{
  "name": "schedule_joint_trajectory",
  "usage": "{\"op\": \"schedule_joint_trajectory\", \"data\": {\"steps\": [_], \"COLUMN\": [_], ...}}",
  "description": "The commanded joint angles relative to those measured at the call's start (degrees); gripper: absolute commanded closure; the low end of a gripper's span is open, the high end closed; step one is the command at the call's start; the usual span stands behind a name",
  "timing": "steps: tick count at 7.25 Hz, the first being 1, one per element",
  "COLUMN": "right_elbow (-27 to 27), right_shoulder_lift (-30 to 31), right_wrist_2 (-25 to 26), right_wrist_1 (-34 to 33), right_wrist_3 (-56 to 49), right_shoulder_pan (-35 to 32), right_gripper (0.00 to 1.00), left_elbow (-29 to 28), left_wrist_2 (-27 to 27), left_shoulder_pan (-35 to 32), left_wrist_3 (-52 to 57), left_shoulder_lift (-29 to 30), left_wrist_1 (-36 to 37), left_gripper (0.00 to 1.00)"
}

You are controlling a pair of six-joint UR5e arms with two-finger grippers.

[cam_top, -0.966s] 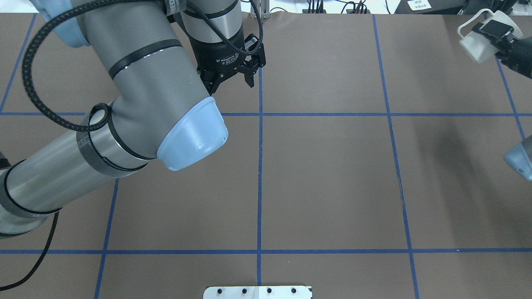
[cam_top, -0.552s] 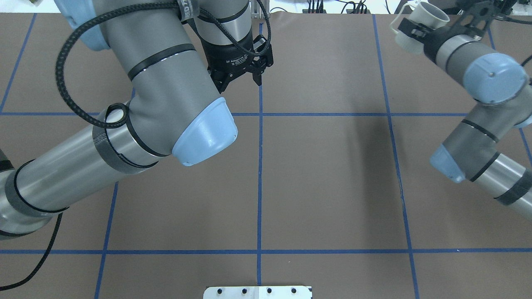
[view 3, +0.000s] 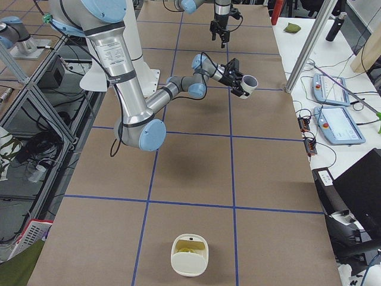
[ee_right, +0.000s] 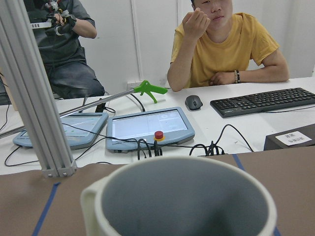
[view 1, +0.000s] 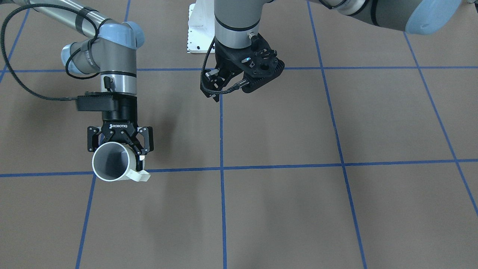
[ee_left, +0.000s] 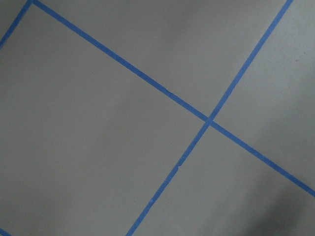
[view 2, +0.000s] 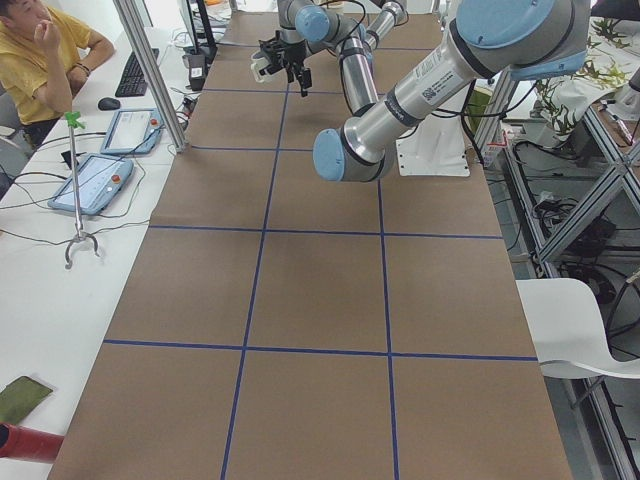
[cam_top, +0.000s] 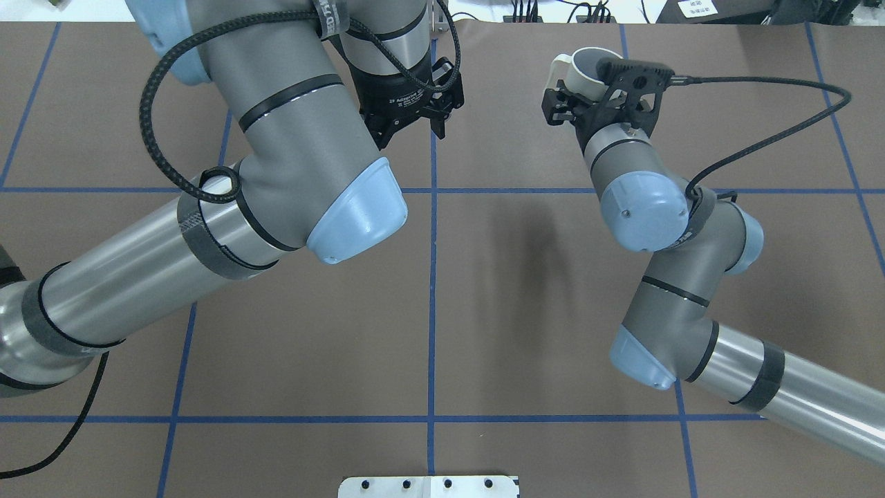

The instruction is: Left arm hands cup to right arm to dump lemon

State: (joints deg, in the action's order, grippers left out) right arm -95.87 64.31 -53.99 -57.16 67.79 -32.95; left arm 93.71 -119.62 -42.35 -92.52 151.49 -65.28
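Cup [view 1: 110, 161] sits clamped in the right tool [view 1: 120, 147], while the left tool [cam_top: 409, 131] hangs open and empty.

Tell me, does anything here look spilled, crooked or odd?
Nothing looks spilled or broken. The one thing that stands out is the cup: the right gripper holds it in the air, off the table, with its mouth tilted toward the operators' side. As far as its grey inside shows, it looks empty.
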Motion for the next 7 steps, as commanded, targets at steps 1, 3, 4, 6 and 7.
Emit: {"op": "schedule_joint_trajectory", "data": {"steps": [1, 3, 4, 6, 7], "right_elbow": [-0.02, -0.9, -0.9, -0.64, -0.72], "right_shoulder_lift": [-2.16, -2.34, -2.43, -2.87, -3.83], "right_wrist_2": [4.83, 6.16, 9.39, 14.41, 15.31], "right_wrist_1": [-0.15, 1.25, 1.52, 1.53, 1.44], "right_wrist_3": [-3.51, -4.68, -4.77, -5.3, -5.39], "right_shoulder_pan": [5.85, 9.11, 11.3, 15.35, 16.41], "right_gripper": [1.0, 1.0, 1.0, 1.0, 1.0], "left_elbow": [-1.42, -1.33, -1.42, -1.86, -2.04], "left_wrist_2": [0.0, -0.34, -0.7, -4.1, -4.82], "left_shoulder_pan": [-0.71, -1.15, -1.06, -0.89, -0.54], "left_wrist_3": [1.02, 6.37, 6.65, 6.83, 6.83], "left_shoulder_lift": [-0.05, 0.12, 0.12, 0.47, 0.65], "left_wrist_1": [-3.61, -3.54, -3.54, -3.36, -3.36], "left_gripper": [0.01, 0.02, 0.02, 0.03, 0.03]}}
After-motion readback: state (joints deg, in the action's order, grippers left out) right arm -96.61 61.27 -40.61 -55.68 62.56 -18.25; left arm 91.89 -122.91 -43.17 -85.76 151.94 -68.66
